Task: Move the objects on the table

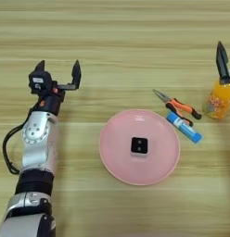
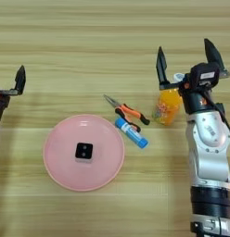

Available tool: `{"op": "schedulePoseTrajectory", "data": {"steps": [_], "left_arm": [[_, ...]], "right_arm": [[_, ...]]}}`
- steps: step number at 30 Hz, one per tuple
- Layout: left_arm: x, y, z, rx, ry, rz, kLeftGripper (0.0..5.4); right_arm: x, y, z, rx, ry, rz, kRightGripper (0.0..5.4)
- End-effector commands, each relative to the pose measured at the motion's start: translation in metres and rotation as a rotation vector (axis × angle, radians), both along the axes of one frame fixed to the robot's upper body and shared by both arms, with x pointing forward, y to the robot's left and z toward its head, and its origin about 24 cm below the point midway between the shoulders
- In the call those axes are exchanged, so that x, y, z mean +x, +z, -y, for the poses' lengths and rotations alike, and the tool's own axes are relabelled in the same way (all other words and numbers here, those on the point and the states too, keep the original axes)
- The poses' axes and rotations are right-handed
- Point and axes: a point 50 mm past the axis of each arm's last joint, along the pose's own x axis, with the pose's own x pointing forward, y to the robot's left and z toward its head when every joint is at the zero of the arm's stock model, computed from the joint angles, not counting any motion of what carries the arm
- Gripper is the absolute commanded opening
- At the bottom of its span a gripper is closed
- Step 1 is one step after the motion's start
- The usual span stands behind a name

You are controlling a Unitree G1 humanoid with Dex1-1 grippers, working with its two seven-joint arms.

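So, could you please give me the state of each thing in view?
Left gripper: open, empty, over bare table.
Right gripper: open, above the bottle.
Bottle: upright, capped.
Black cube: on the pink plate.
Blue tube: lying flat.
Pliers: lying, closed.

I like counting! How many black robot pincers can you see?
2. The left pincer hovers open at the table's left side. The right pincer is open at the right, near the orange bottle.

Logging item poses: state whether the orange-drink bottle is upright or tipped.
Upright: the orange-drink bottle stands on the table, cap uppermost, beside the open right gripper.
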Motion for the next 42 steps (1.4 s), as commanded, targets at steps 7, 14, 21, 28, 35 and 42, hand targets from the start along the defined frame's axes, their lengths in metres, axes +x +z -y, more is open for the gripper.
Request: {"op": "schedulePoseTrajectory", "data": {"steps": [7,14,21,28,35,42], "left_arm": [[0.002,0.005,0.003,0.012,-0.009,0.019,5.4],[0.002,0.005,0.002,0.013,-0.01,0.017,5.4],[0.002,0.004,0.002,0.014,-0.011,0.017,5.4],[0.003,0.005,0.002,0.014,-0.012,0.018,5.4],[0.003,0.004,0.002,0.013,-0.014,0.017,5.4],[0.003,0.004,0.002,0.012,-0.017,0.018,5.4]], "right_arm": [[-0.016,0.003,-0.028,-0.057,0.325,-0.046,5.37],[-0.038,-0.02,-0.033,-0.16,0.592,-0.203,5.37],[-0.045,-0.048,-0.022,-0.263,0.703,-0.41,5.37],[-0.04,-0.079,0.001,-0.292,0.69,-0.586,5.37],[-0.044,-0.098,0.016,-0.322,0.724,-0.713,5.37],[-0.048,-0.113,0.02,-0.352,0.736,-0.797,5.37]]}}
